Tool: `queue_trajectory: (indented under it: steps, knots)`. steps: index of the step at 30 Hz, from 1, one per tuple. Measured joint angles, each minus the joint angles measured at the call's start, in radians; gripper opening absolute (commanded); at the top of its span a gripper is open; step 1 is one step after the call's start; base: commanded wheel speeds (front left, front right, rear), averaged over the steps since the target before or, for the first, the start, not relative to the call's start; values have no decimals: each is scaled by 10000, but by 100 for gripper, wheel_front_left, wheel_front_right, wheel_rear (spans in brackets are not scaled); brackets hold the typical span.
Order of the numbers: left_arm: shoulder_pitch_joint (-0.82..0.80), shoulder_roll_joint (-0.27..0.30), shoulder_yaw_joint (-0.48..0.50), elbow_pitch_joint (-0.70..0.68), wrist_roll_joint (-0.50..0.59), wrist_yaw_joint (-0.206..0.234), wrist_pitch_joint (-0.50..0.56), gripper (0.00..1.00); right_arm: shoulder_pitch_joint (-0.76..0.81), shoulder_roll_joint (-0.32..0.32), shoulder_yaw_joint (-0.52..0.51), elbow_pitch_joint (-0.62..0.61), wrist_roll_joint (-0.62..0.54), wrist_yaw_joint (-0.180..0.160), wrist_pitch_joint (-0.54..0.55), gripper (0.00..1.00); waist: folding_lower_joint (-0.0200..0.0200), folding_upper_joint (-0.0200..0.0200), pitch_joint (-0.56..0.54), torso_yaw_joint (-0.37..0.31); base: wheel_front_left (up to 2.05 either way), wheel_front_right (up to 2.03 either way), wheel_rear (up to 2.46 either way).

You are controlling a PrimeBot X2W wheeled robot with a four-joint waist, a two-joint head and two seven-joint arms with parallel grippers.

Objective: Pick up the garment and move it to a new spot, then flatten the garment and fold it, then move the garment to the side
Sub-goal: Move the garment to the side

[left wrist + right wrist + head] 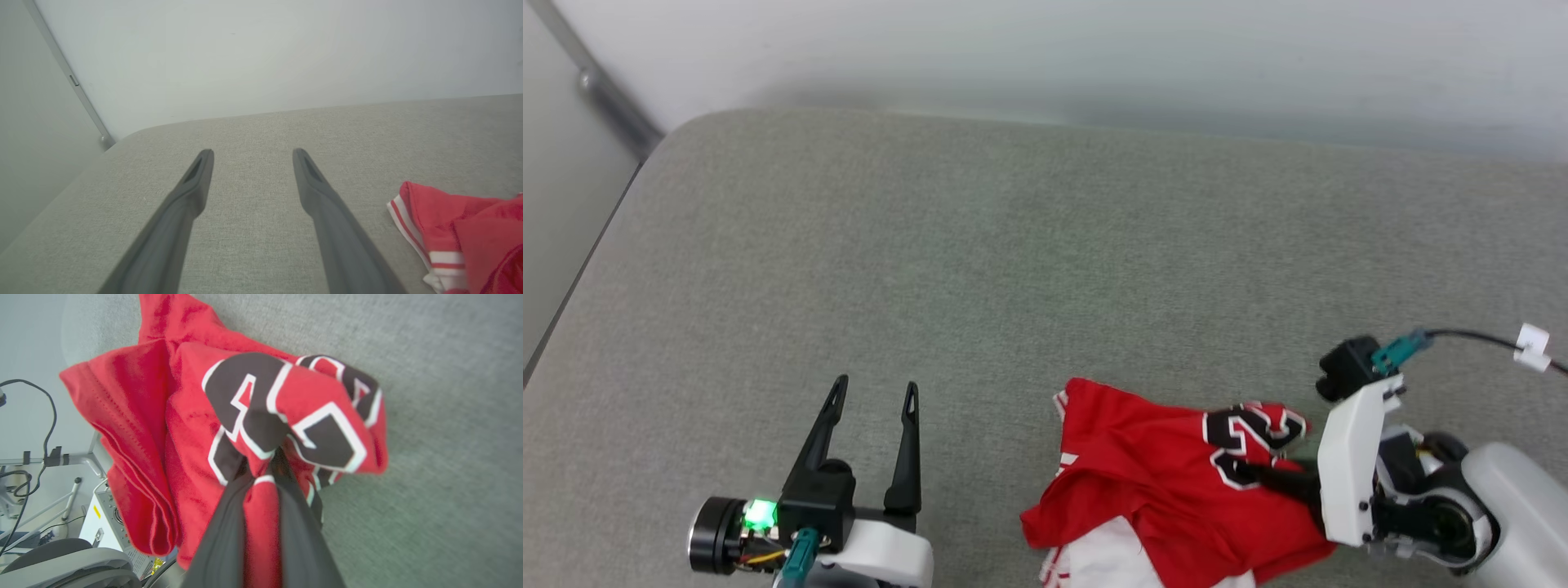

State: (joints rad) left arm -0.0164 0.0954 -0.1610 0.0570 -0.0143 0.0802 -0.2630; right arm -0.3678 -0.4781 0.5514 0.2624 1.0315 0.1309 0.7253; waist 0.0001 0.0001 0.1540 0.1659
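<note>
Garment: red jersey [1143,465] [461,232] [192,416], crumpled heap, not flat. It lies on the grey fabric surface [1013,245], low and right of centre in the head view.
Print: black numerals w/ white outline [1245,445] [261,400] are bunched at the heap's right end.
Trim: red-white stripes [402,220] run along the edge nearest the left arm. A white panel [1103,555] shows at the bottom of the head view.
Right hand: [1254,472] [261,457] together, clamped on a fold of the garment right at the numerals. Red cloth is squeezed betw. the 2 dark fingers [229,531], and the tips are buried under the printed fold.
Lift: can't tell if the pinched fold is off the surface. Rest of the heap rests on it.
Left hand: [876,384] [252,152] fingers apart, nothing betw. them. It sits over bare surface, left of the garment and clear of it, tips pointing toward the far wall.
Right arm: white wrist shell [1352,465] is just right of the heap. A black cable [1470,335] w/ a white tag [1534,347] runs off to the right edge.
Left arm: green light [760,513] is lit on the wrist.
Backdrop: pale wall [1094,57] stands behind the surface. The surface's far-left corner is rounded, w/ a grey strip [605,102] slanting beside it.
Off the edge: right wrist view shows cables and pale equipment [41,498] beyond the surface, too blurred to ID.
</note>
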Motion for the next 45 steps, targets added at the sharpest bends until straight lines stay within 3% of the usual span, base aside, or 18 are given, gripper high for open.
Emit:
queue_trajectory:
  steps: [12, 20, 30, 45]
  knots:
    - [591, -17, 194, -213, -94, 81, 0, 100, -1559, -2184, 809, -1996, -324, 0, -508, 0, 0, 0, -613, -1578, 0, 0, 0]
    - [421, -10, 297, -374, -63, 35, 0, 100, -2173, -3170, 715, -2157, -782, 0, -892, 0, -1, 0, -339, -3018, 0, 0, 0]
    - [-372, 311, 261, -573, 115, -182, 0, 100, -2794, -3670, -196, 4, -1526, 2, -1944, 0, 0, 0, 1101, -3740, 0, 0, 0]
    - [-1156, 738, 278, -897, 148, -336, 0, 100, -4352, -3430, -1950, 3942, -3728, 4, -3162, 0, 0, 0, 2915, -3370, 0, 0, 0]
